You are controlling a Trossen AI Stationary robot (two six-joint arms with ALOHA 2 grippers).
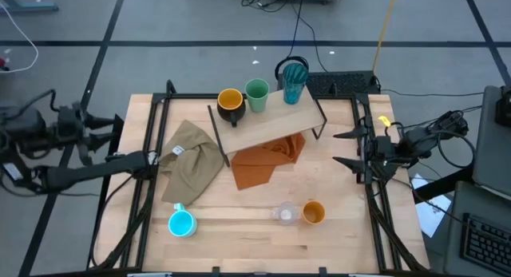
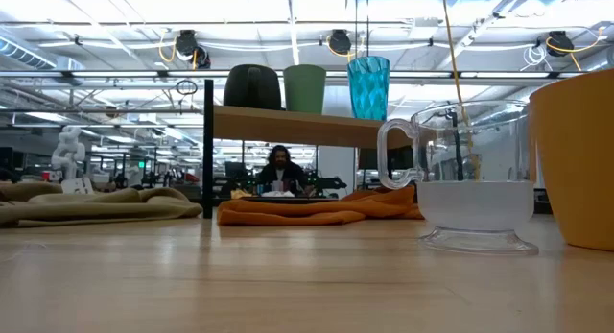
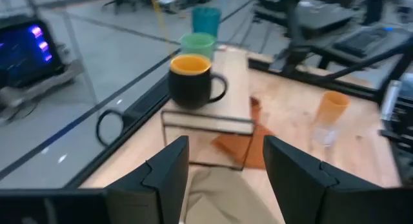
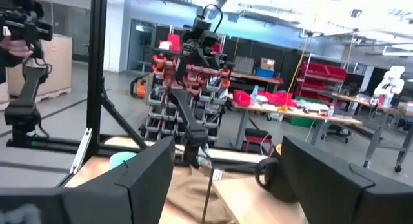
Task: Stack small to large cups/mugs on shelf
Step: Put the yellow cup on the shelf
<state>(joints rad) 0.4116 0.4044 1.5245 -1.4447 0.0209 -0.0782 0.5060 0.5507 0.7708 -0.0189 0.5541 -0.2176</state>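
The plywood shelf (image 1: 267, 121) stands at the table's far middle. On its top, in a row, rest a black mug with a yellow inside (image 1: 230, 104), a green cup (image 1: 256, 93) and a teal ribbed tumbler (image 1: 294, 81). A bright blue mug (image 1: 181, 223) stands near the front left. A small clear glass (image 1: 284, 214) and an orange cup (image 1: 313, 212) stand side by side near the front right. My left gripper (image 1: 112, 129) hangs open beyond the table's left edge, facing the shelf (image 3: 213, 124). My right gripper (image 1: 345, 147) is open at the right edge, holding nothing.
An olive cloth (image 1: 192, 161) lies left of the shelf, and an orange cloth (image 1: 267, 164) lies under and in front of it. Black frame rails (image 1: 152, 149) run along both table sides. Bare wood lies along the front between the mugs.
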